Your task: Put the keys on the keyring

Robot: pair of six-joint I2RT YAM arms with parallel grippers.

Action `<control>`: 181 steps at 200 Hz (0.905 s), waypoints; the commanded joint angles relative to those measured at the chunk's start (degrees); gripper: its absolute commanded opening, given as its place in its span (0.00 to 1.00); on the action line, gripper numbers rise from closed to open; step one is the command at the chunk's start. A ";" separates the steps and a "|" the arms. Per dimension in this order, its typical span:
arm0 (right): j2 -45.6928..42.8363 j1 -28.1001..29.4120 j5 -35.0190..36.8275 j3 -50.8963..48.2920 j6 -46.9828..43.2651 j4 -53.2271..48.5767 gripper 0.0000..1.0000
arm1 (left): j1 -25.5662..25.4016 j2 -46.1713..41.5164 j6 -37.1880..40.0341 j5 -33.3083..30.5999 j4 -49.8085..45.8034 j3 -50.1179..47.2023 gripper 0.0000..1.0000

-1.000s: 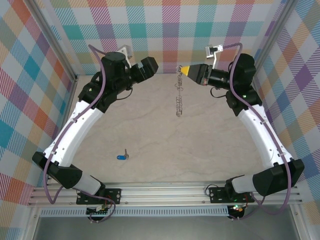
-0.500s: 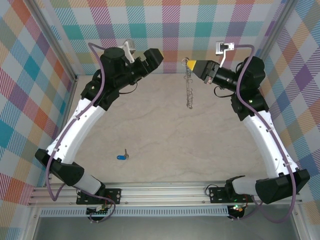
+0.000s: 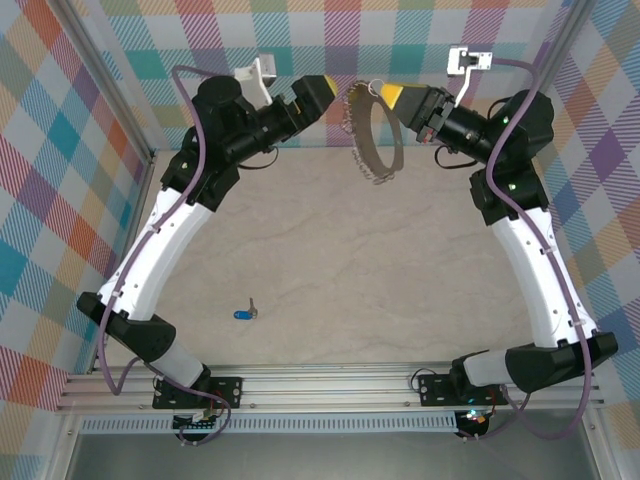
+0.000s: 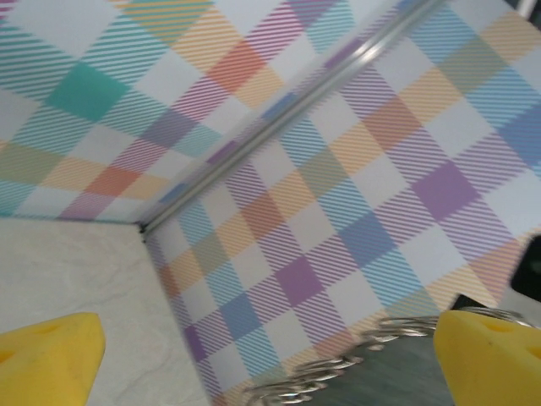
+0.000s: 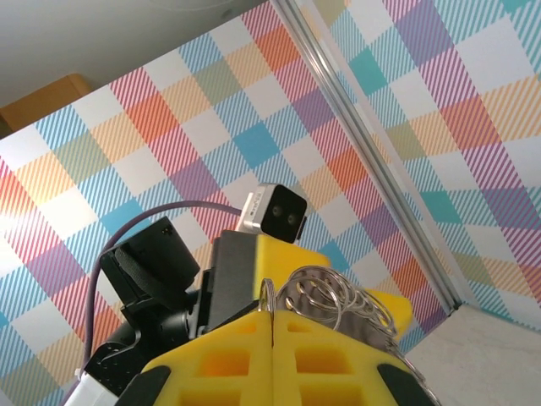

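Observation:
The keyring, a grey bumpy chain-like loop, hangs in the air at the back of the cell. My right gripper is shut on its top; its yellow fingers meet with the coils bunched on them. My left gripper is raised opposite, just left of the loop, and stands open. Its yellow fingertips are far apart, and part of the ring shows by the right one. The key, blue head and short silver blade, lies on the table at the front left, far from both grippers.
Plaid walls close in the back and sides, close behind both grippers. A metal rail runs along the near edge by the arm bases. The beige table spreads between the arms.
Both arms have risen toward the back wall. The right gripper lifted the ring, which swung from hanging edge-on to showing as an open loop. The left gripper moved close to the ring.

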 commanded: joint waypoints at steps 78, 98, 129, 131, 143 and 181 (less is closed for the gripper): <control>3.13 -0.34 0.70 3.58 -2.21 2.09 0.00 | -0.19 4.24 2.21 16.71 11.06 7.92 0.67; 2.72 -0.35 0.99 1.24 -0.56 3.16 0.00 | -0.35 4.43 2.21 17.42 11.37 7.58 0.56; 1.73 -0.32 1.54 -2.75 1.43 3.99 0.00 | -0.48 4.20 2.11 17.39 11.55 5.91 0.46; 1.64 -0.32 1.51 -3.11 1.65 4.19 0.00 | -0.48 4.15 2.00 17.38 11.50 5.72 0.46; 0.98 -0.32 1.64 -5.35 2.66 5.09 0.00 | -0.56 3.61 1.87 17.07 11.53 4.06 0.44; -0.83 -0.32 1.83 -9.56 3.59 5.44 0.00 | -0.57 0.75 1.98 14.64 12.10 -3.50 0.41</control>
